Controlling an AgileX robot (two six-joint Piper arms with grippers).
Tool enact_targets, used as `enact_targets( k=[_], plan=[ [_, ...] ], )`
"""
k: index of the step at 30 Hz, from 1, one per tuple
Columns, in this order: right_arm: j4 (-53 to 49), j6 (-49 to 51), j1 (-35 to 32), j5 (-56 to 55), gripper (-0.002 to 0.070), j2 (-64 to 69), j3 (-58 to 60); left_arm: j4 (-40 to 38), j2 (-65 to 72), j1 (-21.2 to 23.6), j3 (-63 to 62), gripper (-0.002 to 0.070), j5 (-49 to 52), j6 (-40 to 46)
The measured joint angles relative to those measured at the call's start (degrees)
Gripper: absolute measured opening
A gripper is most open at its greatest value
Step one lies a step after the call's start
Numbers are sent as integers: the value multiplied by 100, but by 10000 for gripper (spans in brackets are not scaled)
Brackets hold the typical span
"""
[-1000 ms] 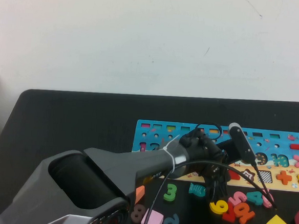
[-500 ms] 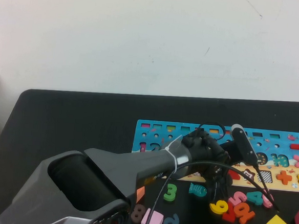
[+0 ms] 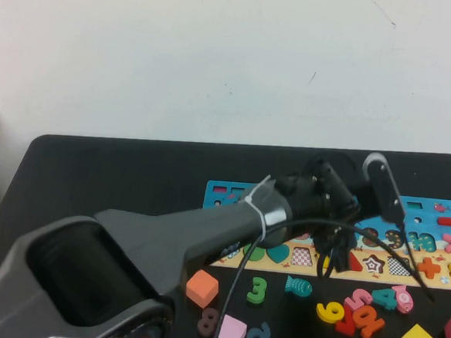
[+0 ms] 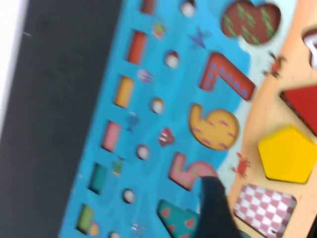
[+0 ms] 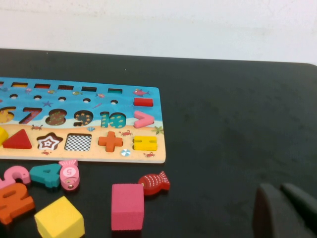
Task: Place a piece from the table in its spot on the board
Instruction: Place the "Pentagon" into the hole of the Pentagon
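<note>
Though black, table under white wall

Yellow cube (beside pink cube)

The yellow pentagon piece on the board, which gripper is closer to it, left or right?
Left. The left gripper hangs just above the yellow pentagon piece, seated in the board. The right gripper sits high over bare table, well off the board's end.

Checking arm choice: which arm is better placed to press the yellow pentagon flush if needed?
Left. The left gripper hangs open right above the yellow pentagon in its slot on the board; the right gripper sits over the table, beyond the board's end.
</note>
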Motion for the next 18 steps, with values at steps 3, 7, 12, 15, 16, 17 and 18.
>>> enact_targets(
  k=[3,7,12,15,16,17,18],
  plan=[
    [0,0,0,0,19,0,0,-97,-86,0,0,300,-127,-91],
    [0,0,0,0,19,0,0,-484,8,11,0,134,-451,-462],
    [0,0,0,0,19,0,0,-1030,397,11,0,15,-1003,-629],
    [0,0,0,0,19,0,0,-1104,607,11,0,4,-1173,-643],
    [0,0,0,0,19,0,0,-1104,639,11,0,3,-1213,-643],
    [0,0,0,0,19,0,0,-1080,683,11,0,1,-1240,-645],
    [0,0,0,0,19,0,0,-1034,700,11,0,0,-1274,-645]
  ],
)
